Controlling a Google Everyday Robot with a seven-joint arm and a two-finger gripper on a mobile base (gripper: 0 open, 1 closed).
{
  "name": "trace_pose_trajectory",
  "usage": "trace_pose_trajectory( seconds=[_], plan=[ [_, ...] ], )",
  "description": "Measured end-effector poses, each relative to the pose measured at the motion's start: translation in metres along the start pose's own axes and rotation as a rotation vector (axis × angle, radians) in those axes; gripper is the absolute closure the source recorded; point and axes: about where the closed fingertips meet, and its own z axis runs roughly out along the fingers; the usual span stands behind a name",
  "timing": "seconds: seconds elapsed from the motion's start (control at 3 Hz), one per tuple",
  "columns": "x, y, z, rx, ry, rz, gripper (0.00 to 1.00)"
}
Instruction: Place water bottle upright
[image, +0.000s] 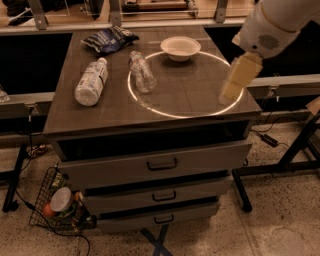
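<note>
The water bottle lies flat; pincer seemingly over table edge.

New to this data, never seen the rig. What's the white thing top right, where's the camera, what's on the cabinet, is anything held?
There is one picture, from a single camera looking down at the cabinet from the front. Where the camera is mounted isn't known. The white shape at upper right is the robot's arm. The pale piece at its end is the gripper, which hangs over the right side of the tabletop.

On top, a small clear water bottle lies on its side across the left edge of a bright ring. A larger whitish bottle lies to its left. A dark snack bag and a white bowl sit at the back.

The gripper is well apart from all of them. Nothing shows in it.
</note>
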Motion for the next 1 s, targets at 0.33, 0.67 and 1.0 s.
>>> trace_pose_trajectory(
  seconds=[0.33,0.67,1.0],
  plan=[
    [-0.045,-0.059,0.032,0.037,-0.055,0.056,0.0],
    [-0.061,-0.071,0.028,0.056,-0.088,0.057,0.0],
    [-0.062,-0.072,0.03,0.054,-0.095,0.067,0.0]
  ],
)
